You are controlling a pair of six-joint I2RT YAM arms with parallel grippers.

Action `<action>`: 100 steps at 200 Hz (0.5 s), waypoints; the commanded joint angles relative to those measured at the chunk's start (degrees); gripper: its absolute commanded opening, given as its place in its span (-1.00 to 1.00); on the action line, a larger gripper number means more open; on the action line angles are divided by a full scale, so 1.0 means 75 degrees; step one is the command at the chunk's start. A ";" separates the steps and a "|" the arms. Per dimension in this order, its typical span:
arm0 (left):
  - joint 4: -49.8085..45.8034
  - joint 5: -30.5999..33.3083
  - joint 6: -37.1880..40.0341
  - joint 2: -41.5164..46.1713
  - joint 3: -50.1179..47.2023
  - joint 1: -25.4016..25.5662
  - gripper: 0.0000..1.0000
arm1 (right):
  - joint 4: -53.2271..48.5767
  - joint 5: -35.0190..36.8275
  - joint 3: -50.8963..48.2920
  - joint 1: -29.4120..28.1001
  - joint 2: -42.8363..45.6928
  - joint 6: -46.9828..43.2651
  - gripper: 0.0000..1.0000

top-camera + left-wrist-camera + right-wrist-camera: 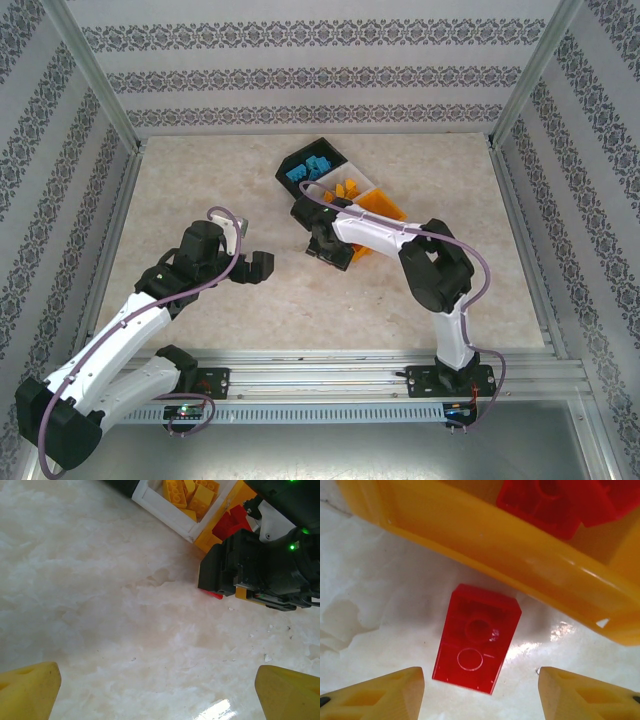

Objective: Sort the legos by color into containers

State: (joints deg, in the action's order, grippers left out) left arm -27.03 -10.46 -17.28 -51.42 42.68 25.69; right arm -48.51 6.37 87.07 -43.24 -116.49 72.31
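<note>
Legos (308,170): blue in black bin (284,174), yellow in white bin (160,510), red in orange bin (495,545); end effectors (160,690) (482,682) spread, empty.

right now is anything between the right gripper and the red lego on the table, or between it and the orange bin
Nothing visible between the right gripper and the red lego, which lies on the table between its open jaws. Only the front wall of the orange bin stands between lego and bin interior.

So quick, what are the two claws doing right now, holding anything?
Left gripper: wide open, holding nothing.
Right gripper: open, straddling a red lego, not touching it.
</note>
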 commanded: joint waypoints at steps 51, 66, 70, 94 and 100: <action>0.0063 -0.0125 0.0081 -0.0002 -0.0091 -0.0108 1.00 | 0.0287 -0.0280 0.0067 0.0156 -0.0557 0.0008 -0.02; 0.0064 -0.0128 0.0079 -0.0004 -0.0099 -0.0111 1.00 | 0.0423 -0.0356 -0.0037 0.0156 -0.0555 0.0009 -0.22; 0.0070 -0.0119 0.0071 -0.0003 -0.0096 -0.0120 1.00 | 0.0468 -0.0395 -0.0069 0.0159 -0.0545 0.0003 -0.26; 0.0098 -0.0164 0.0076 -0.0031 -0.0110 -0.0145 1.00 | 0.0573 -0.0539 -0.0114 0.0096 -0.0506 -0.0094 -0.46; 0.0100 -0.0170 0.0065 -0.0042 -0.0109 -0.0146 1.00 | 0.0563 -0.0545 -0.0091 0.0073 -0.0480 -0.0145 -0.50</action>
State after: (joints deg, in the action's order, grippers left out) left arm -27.00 -10.76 -17.28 -51.55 42.48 25.47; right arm -45.74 4.10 87.02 -42.48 -120.05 71.85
